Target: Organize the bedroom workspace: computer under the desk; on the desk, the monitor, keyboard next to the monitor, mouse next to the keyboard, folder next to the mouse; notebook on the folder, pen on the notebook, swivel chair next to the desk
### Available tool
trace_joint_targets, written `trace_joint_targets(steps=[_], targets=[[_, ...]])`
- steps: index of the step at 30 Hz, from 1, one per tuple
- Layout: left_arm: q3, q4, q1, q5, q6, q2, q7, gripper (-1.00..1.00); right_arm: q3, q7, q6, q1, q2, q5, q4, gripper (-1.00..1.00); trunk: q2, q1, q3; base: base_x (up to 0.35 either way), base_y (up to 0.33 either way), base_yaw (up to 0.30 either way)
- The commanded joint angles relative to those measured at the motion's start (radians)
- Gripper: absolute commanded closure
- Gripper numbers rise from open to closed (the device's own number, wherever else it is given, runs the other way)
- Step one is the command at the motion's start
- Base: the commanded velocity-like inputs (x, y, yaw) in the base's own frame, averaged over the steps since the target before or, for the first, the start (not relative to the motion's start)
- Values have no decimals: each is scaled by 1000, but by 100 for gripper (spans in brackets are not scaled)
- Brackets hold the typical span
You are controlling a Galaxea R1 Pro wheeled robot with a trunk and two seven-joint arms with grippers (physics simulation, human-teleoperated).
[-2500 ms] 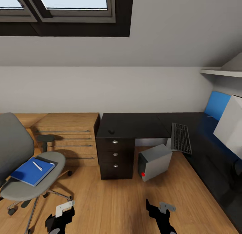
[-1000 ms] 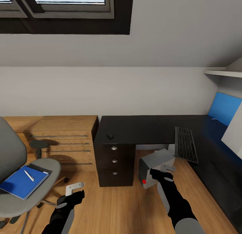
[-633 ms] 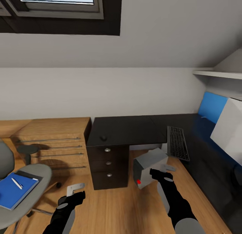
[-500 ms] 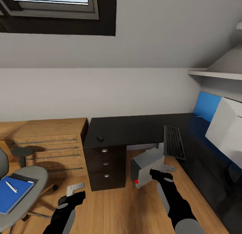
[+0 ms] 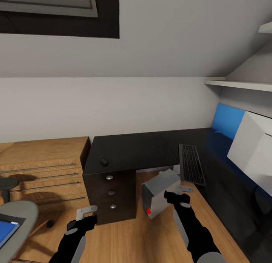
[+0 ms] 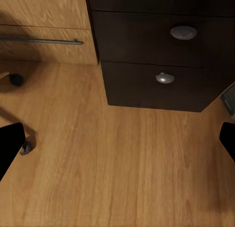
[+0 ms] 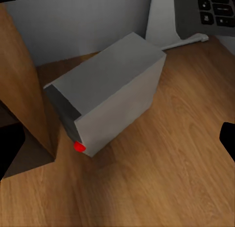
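— Two black fingertips are seen at the edges of the right wrist view, spread wide with nothing held; the computer [image 7: 105,97] sits on the wooden floor [image 5: 128,236] between them, at an angle, half out from under the desk [image 5: 132,149].

— And in the head view?

— The right gripper [image 5: 179,193] is poised just beside the computer's top corner. The left gripper [image 5: 85,214], also wide and empty, hangs before the drawers [image 6: 161,56].

— How should the push be made?

— Probably low and square against the front, so the case slides back instead of turning. The desk's white leg [image 7: 164,19] behind it should be watched. The keyboard [image 5: 190,163] lies on the desk, the mouse [image 5: 104,162] well apart from it.
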Motion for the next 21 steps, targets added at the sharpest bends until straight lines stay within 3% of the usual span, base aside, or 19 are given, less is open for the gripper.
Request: trace_joint_targets(steps=[1, 4, 21], targets=[[-3, -2, -1, 11, 3, 0, 9, -100, 4, -4, -1, 8, 0, -2, -15, -100, -1, 0, -1, 76, 0, -8], [-7, -2, -1, 11, 4, 0, 9, -100, 8, -4, -6, 17, -1, -2, -35, -100, -1, 0, -1, 49, 0, -5], [-18, -3, -1, 11, 4, 0, 12, -100, 12, -4, -14, 30, -1, -6, -60, -100, 118, -65, 52, 4, 0, 0]])
